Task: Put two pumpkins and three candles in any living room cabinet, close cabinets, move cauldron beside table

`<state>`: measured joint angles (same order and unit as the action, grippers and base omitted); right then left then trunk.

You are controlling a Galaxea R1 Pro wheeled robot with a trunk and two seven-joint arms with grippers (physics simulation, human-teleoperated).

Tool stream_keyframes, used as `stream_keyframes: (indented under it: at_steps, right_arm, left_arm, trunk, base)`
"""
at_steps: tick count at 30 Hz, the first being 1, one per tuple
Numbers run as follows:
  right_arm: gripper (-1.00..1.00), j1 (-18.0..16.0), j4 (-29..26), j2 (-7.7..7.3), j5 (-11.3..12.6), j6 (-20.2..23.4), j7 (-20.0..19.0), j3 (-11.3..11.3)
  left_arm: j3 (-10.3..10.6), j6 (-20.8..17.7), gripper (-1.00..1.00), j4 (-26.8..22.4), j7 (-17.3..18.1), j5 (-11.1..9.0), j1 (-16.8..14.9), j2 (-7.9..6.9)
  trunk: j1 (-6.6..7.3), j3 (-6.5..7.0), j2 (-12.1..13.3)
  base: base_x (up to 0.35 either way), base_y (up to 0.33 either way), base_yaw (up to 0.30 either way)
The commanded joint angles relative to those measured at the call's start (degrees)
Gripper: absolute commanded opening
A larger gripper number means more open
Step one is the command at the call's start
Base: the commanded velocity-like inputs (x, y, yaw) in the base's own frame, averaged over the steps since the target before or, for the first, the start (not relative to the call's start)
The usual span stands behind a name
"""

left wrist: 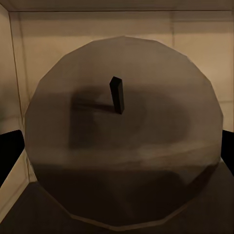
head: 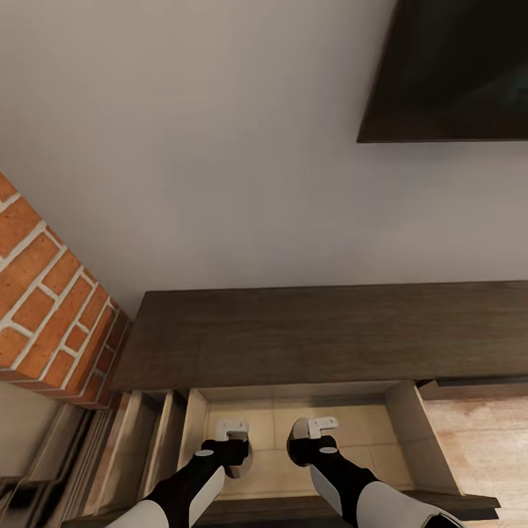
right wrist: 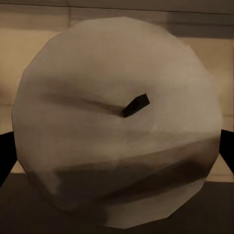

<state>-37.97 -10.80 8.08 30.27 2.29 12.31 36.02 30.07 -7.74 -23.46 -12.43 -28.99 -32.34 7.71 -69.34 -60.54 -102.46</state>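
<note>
Over the open drawer of the cabinet (head: 323, 334), both arms reached down side by side, each end effector carrying a candle. The left end effector (head: 232, 427) hung just above the pale drawer floor (head: 352, 433), towards the drawer's left wall; the right end effector (head: 320, 424) hung near the middle, close beside its partner but not touching it.

Seen from the left wrist, the left candle (left wrist: 122, 151) showed end-on: a broad tan disc with a short dark wick (left wrist: 116, 95) standing at its centre, dark finger edges flanking it on either side. The right candle (right wrist: 117, 122) showed much the same from the right wrist, paler, its wick (right wrist: 136, 105) leaning to one side, finger edges again at both flanks. Both end effectors looked closed on their candles. Whether either candle already rested on the drawer floor I could not tell.

To the left stood a brick wall (head: 51, 293); a dark screen (head: 455, 70) hung on the wall above the cabinet.

By my reading, the step in hand was stowing two candles in the cabinet. The next move would call for lowering each until it sat on the drawer floor, opening the fingers, then lifting the arms straight up clear of the drawer's front edge (head: 293, 506) before pushing it shut. The candles would want to be set down flat, since a tilted one might roll. No pumpkins, cauldron or third candle showed, so much of the task probably lay ahead.
</note>
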Motion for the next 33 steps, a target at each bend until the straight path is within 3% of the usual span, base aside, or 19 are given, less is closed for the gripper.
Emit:
stream_keyframes:
  at_steps: [1,17,33]
  right_arm:
    - [-1.00,-0.07,0.12,0.33,0.05,0.23,0.33,0.01]
    - [-1.00,0.01,-0.09,0.09,-0.50,0.70,0.08,0.09]
    - [-1.00,-0.01,-0.31,0.71,-4.10,0.76,0.30,0.25]
  left_arm:
    - [-0.03,0.29,-1.00,-0.13,0.11,-0.01,0.12,-0.33]
    - [0.13,0.62,-1.00,-2.04,0.05,-0.04,1.23,-0.33]
    - [0.11,0.06,-1.00,-2.97,-0.26,0.21,1.23,-0.33]
  trunk:
    - [0.00,0.00,0.00]
    - [0.00,0.00,0.00]
    - [0.00,-0.39,0.00]
  base:
    - [0.000,0.000,0.000]
    - [-0.080,0.000,0.000]
    - [0.000,0.000,0.000]
